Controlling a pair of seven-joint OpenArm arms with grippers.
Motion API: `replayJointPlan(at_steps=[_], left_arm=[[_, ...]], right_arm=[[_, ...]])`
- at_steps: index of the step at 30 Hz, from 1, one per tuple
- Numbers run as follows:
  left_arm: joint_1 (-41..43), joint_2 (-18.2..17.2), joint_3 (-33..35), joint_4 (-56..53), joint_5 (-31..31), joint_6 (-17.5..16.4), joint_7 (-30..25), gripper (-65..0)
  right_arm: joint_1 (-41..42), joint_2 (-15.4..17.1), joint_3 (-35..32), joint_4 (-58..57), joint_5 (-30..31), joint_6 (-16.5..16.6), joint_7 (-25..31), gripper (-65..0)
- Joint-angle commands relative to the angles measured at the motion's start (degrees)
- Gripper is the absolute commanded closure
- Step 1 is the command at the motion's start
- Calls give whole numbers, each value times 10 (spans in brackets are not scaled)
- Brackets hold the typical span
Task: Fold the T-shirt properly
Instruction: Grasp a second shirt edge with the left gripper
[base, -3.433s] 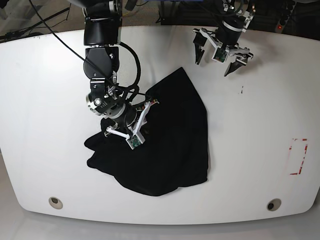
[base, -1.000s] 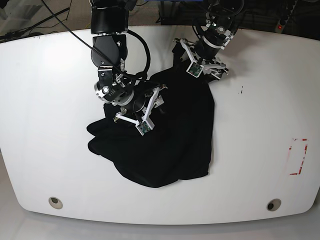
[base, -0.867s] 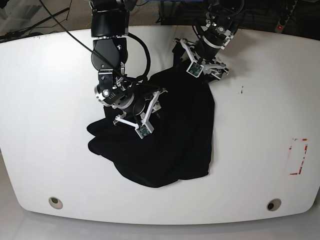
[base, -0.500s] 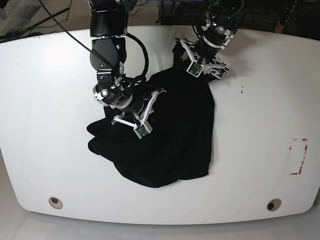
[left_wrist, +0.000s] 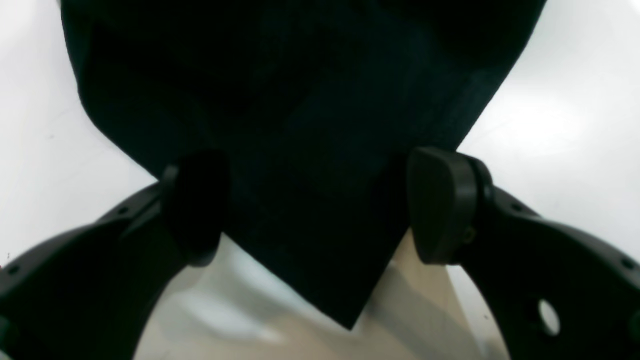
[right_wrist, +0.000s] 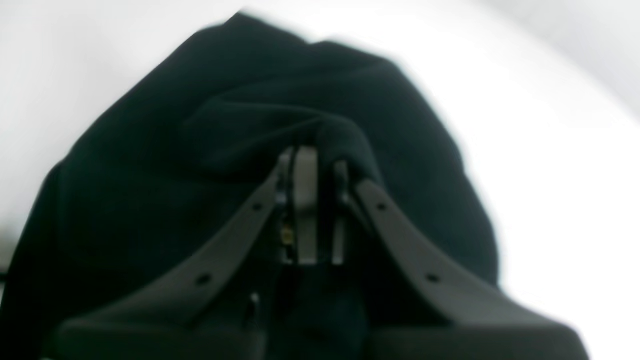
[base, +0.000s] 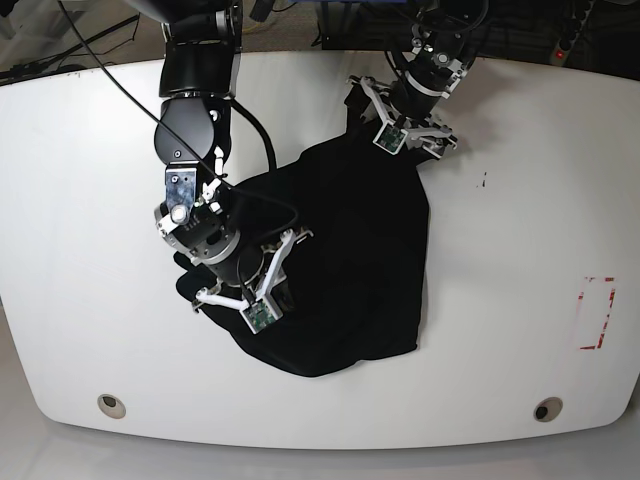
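The large plain black soft cloth T-shirt (base: 340, 260) lies crumpled mid-table on the white tabletop (base: 520, 200), still unspread, so the step in hand looks like picking it up to lay it flat. The right gripper (right_wrist: 312, 175) is pinched shut on a raised fold of the T-shirt at the heap's near left. The left gripper (left_wrist: 320, 205) stands wide, straddling a pointed corner at the far edge without gripping it. Next move likely calls for closing on that corner. Against a second ago, the right gripper has closed and moved nearer, dragging cloth with it; the left has not moved.
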Motion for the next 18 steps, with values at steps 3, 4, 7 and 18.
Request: replayJointPlan(at_steps=[3, 4, 7, 18], left_arm=[[4, -1, 0, -5, 8, 1, 12, -522], [5, -1, 0, -5, 7, 1, 12, -522], [12, -1, 0, 13, 5, 1, 12, -522], [64, -1, -1, 121, 3, 1, 12, -522]], right_arm=[[40, 10, -1, 11, 9, -1, 16, 0], [45, 10, -1, 10, 9, -1, 16, 0], [53, 10, -1, 9, 9, -1, 16, 0], [58, 10, -1, 8, 9, -1, 15, 0]])
